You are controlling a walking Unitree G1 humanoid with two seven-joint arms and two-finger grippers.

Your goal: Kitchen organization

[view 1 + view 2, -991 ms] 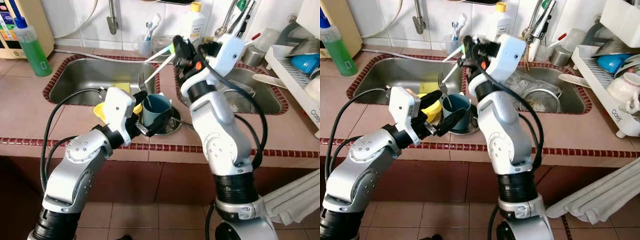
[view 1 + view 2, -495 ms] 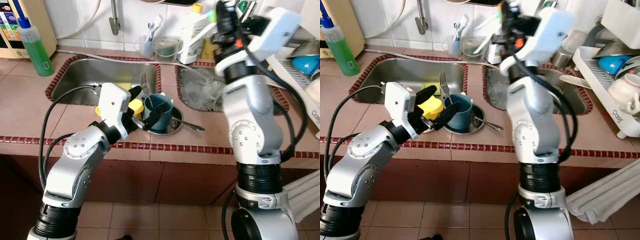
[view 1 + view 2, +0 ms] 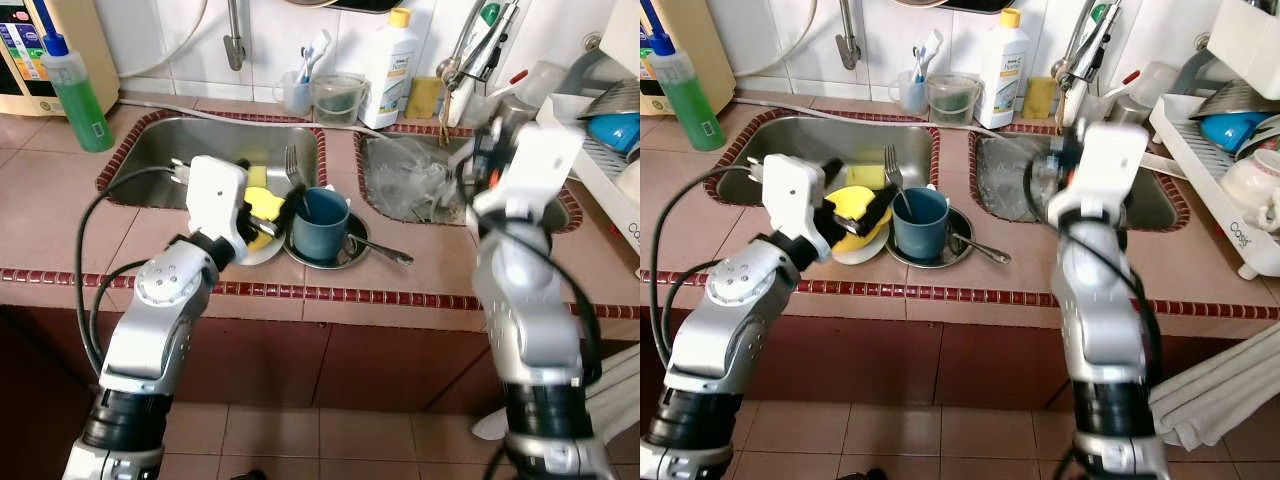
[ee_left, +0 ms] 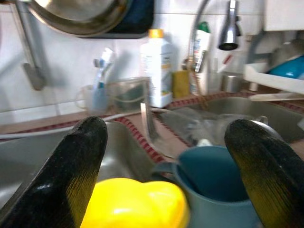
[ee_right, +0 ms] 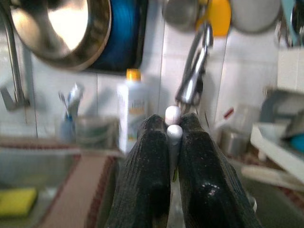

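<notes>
On the tiled counter edge, the left gripper (image 4: 161, 156) is spread wide, nothing held, its fingers (image 4: 71, 175) flanking a yellow cup (image 3: 262, 204) on a white plate (image 3: 262, 250) and the blue mug (image 3: 318, 222) (a fork (image 3: 292, 168) stands in it) on a metal saucer (image 3: 350, 252). Farther off, over the right sink (image 3: 415, 195), two slim white handles (image 5: 173, 127) are pinched in the right gripper (image 5: 172, 142); what they are cannot be told.

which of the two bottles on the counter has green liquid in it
The clear bottle with the blue cap, at the far left of the counter. The other, a white bottle with a yellow cap, stands behind the sinks.
</notes>
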